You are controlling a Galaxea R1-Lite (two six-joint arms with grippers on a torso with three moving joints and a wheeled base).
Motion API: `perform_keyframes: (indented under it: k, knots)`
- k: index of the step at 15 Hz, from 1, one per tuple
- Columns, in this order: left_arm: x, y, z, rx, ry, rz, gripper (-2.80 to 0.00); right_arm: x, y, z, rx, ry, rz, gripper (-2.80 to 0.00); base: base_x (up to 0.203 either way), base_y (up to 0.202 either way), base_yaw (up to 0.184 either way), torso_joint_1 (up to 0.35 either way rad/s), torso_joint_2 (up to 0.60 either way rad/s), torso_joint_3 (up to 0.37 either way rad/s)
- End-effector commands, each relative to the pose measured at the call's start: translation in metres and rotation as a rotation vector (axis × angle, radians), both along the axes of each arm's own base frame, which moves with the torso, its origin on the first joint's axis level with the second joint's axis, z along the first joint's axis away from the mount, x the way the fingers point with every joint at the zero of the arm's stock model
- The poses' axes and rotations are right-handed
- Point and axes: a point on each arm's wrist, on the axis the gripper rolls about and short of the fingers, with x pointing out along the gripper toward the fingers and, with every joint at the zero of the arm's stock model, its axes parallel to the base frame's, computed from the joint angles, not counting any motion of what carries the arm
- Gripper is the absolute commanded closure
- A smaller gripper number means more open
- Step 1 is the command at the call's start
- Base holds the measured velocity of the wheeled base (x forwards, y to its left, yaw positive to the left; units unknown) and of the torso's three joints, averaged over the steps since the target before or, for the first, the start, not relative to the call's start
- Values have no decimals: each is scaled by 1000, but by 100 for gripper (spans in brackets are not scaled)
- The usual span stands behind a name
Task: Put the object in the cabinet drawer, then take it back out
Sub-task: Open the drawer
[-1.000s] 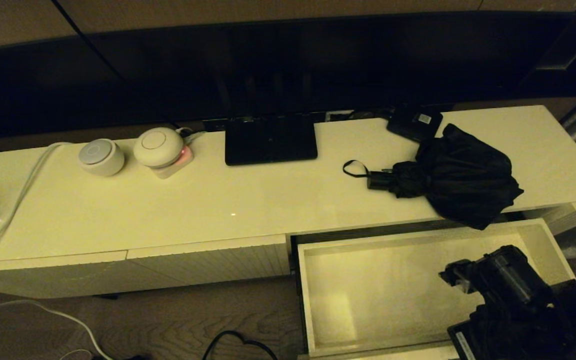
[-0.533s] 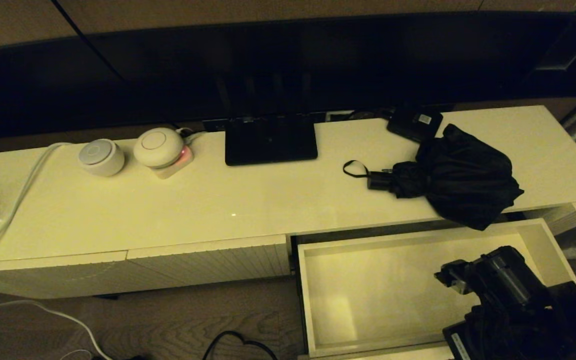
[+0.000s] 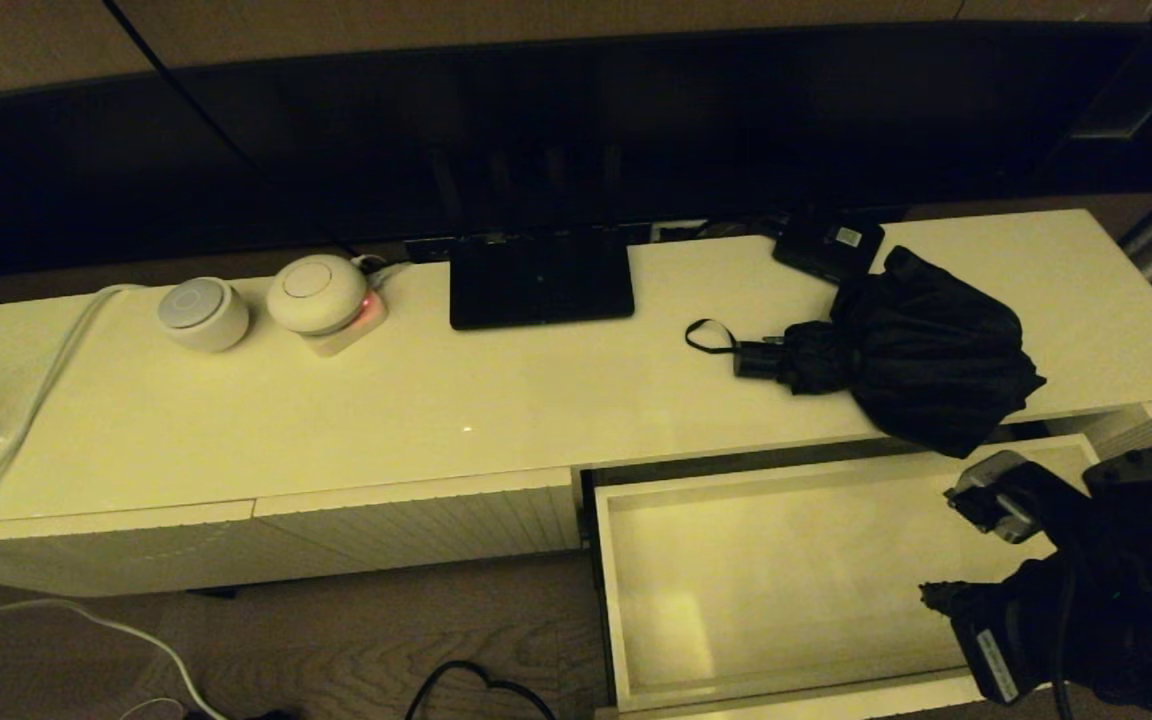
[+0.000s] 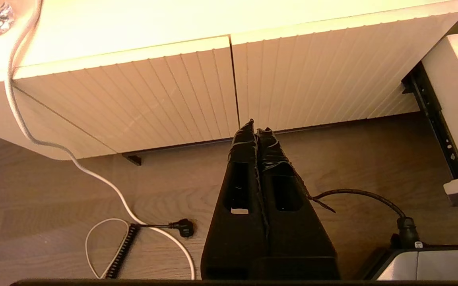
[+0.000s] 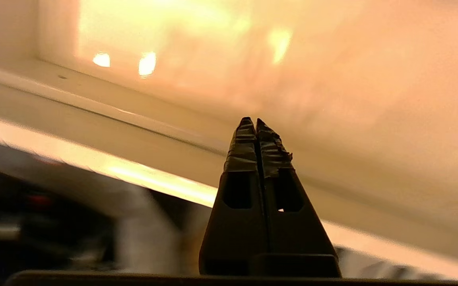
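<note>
The black folding umbrella (image 3: pixel 921 350) lies on the cream cabinet top at the right. Its handle and strap loop (image 3: pixel 711 338) point left, and its baggy canopy hangs over the front edge. Just below it the cabinet drawer (image 3: pixel 786 570) stands pulled out, its pale inside bare. My right gripper (image 3: pixel 936 600) is at the drawer's right end, below and apart from the umbrella. The right wrist view shows this gripper (image 5: pixel 256 120) shut and holding nothing, facing the drawer's inner wall. My left gripper (image 4: pixel 256 126) hangs shut and empty over the wooden floor before the ribbed fronts (image 4: pixel 181 91).
On the cabinet top are a flat black stand (image 3: pixel 541 285), a small black box with a white label (image 3: pixel 829 245), two round white devices (image 3: pixel 201 313) (image 3: pixel 316 293) and a white cable (image 3: pixel 26 420). A black cable (image 3: pixel 481 685) lies on the floor left of the drawer.
My right arm has swung to the right and back, from over the drawer's right half to its right end. The umbrella and the drawer have not moved.
</note>
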Motion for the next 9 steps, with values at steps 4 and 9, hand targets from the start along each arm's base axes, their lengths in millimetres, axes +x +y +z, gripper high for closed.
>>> perform_keyframes:
  k: [4,9]
  knots:
    - [0,0,-1,0,3,0,0,-17,-20,24,-525,-203,333,0,0,0,0,0,0,0]
    - [0,0,-1,0,3,0,0,10,-25,43,-849,-273,472,0,0,0,0,0,0,0]
